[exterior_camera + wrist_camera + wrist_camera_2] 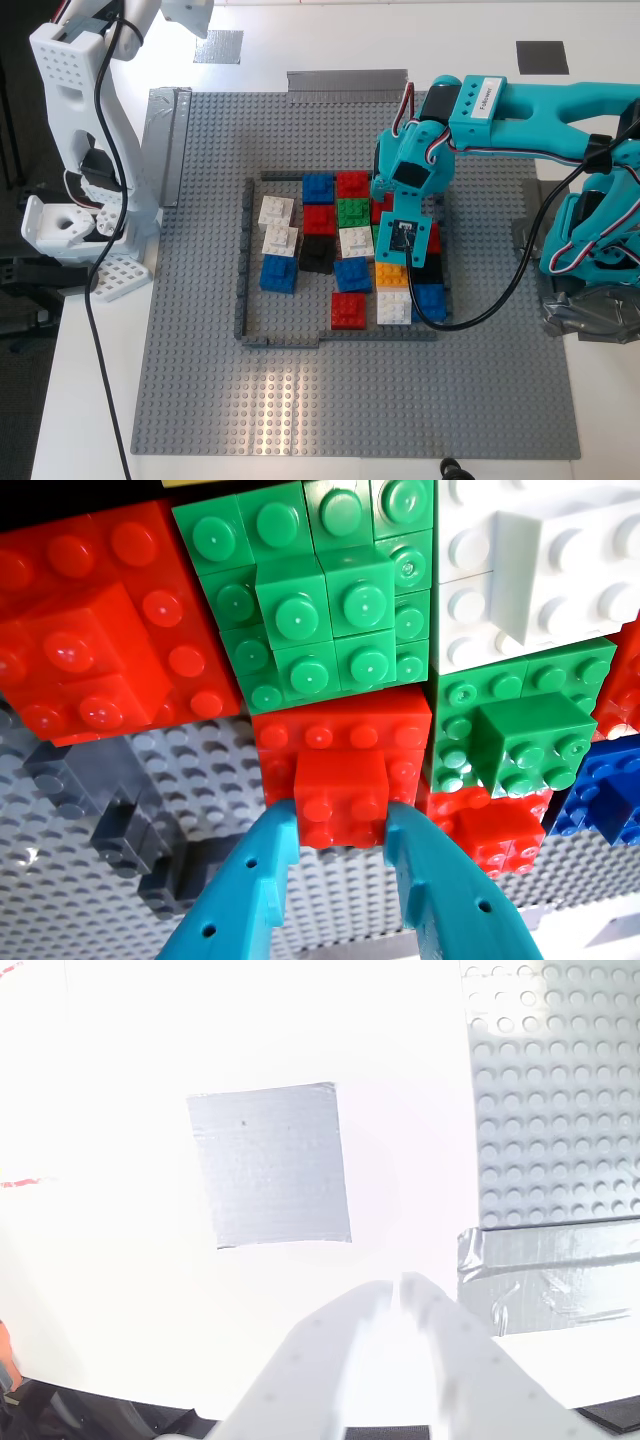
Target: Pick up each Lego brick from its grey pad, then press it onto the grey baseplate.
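My first gripper, teal, is shut on a red Lego brick, with one finger on each side of it. The brick sits among red, green and white bricks on the grey baseplate. In the exterior view this gripper points down at the red bricks inside the low dark wall. Several blue bricks lie there, such as one toward the exterior view's left. My second gripper, white, is shut and empty beside the bare lighter grey pad. That pad and the darker pad both carry no brick.
A low dark grey brick wall frames the brick cluster. Silver duct tape holds the baseplate's far edge, and more tape shows at its corner. The white arm's base stands at the exterior view's left. A black cable hangs from the teal arm.
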You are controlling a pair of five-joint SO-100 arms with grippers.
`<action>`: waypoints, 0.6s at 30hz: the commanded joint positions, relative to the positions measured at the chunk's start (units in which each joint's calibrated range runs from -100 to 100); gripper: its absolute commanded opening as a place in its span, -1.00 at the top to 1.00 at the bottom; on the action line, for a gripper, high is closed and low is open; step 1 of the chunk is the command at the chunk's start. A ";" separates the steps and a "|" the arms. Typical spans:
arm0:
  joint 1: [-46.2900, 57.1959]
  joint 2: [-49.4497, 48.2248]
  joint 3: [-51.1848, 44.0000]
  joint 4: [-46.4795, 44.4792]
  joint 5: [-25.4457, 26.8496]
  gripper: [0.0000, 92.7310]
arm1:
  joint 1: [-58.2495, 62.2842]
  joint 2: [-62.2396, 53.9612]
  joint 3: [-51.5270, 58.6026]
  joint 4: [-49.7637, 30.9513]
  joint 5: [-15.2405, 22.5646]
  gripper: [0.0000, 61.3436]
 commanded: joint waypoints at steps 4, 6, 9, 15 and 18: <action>-0.32 -0.22 -0.84 0.20 0.05 1.00 | -0.08 -4.54 -4.62 1.01 0.24 1.00; -0.25 -0.31 -1.11 0.28 0.05 1.00 | -0.08 -4.63 -4.62 1.01 0.24 1.00; -0.18 -0.74 -1.20 0.28 0.10 1.00 | -0.08 -4.37 -4.89 0.93 0.24 1.00; -0.03 -1.08 -1.29 0.93 -0.19 0.80 | -0.08 -4.28 -4.98 1.25 0.39 1.00; -0.03 -1.08 -2.83 2.15 -0.19 0.80 | -0.01 -4.28 -4.98 1.50 0.44 1.00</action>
